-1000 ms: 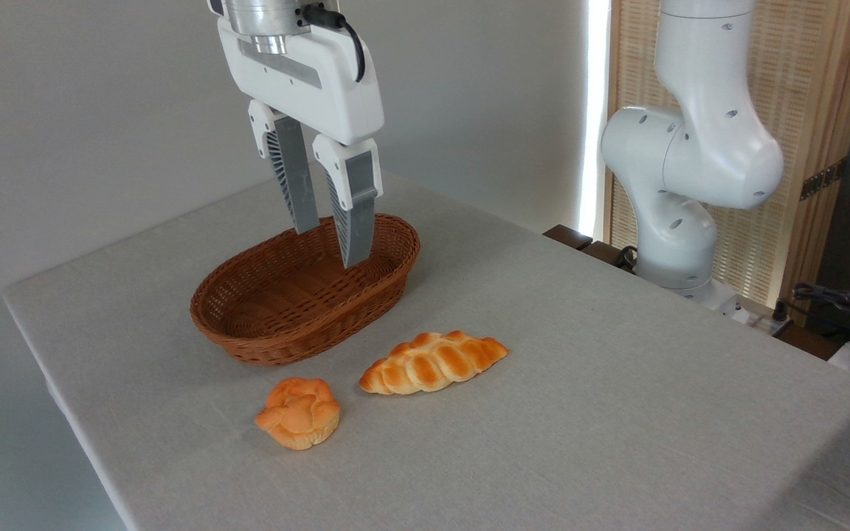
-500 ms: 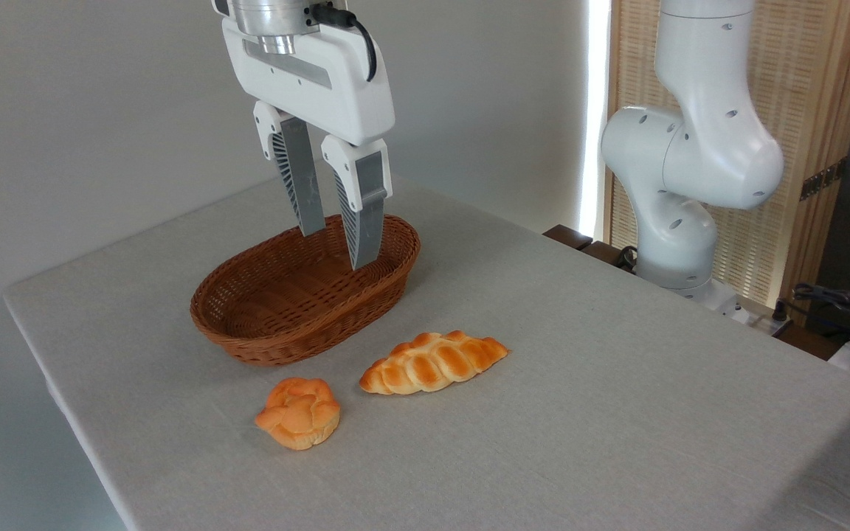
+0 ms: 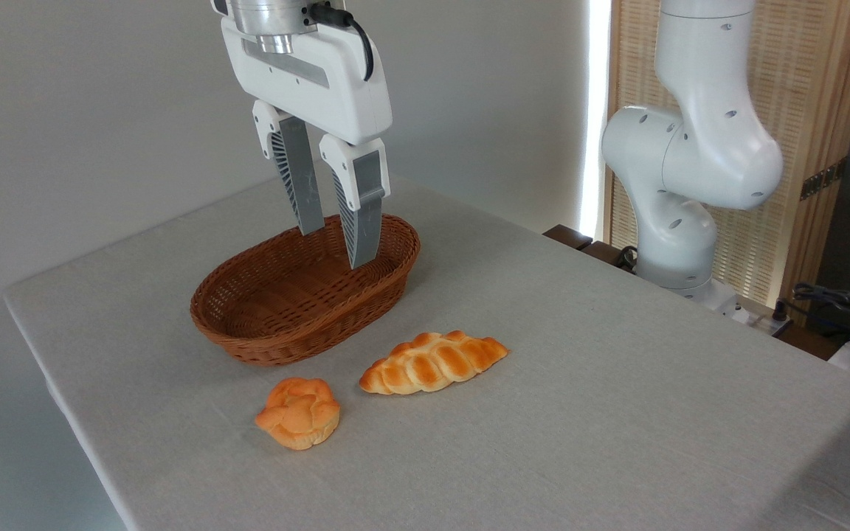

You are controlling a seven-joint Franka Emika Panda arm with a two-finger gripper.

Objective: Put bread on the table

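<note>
Camera view: fixed, looking across the tabletop from the front, arm base at the right.
Change noted: the claw sits at the same height and a touch further right than a second ago; in the last half second it barely shifts. Bread, bun and basket lie exactly where they were.
Meaning for task: the bread is already out on the cloth and the claw is clear of it, the arm merely hovering over the basket.
Basket: brown wicker, left of centre, nothing inside.
Claw state: fingers fully open, holding nothing, tips hanging over the basket's far end, above its floor.
Bun: small knotted orange roll, in front of the basket, near the bread's left end, not touching it.
Bread: braided loaf lying flat on the tabletop, just right of and in front of the basket, apart from it.
Obstructions: none around the loaf; cables and clutter lie off the far right edge.
</note>
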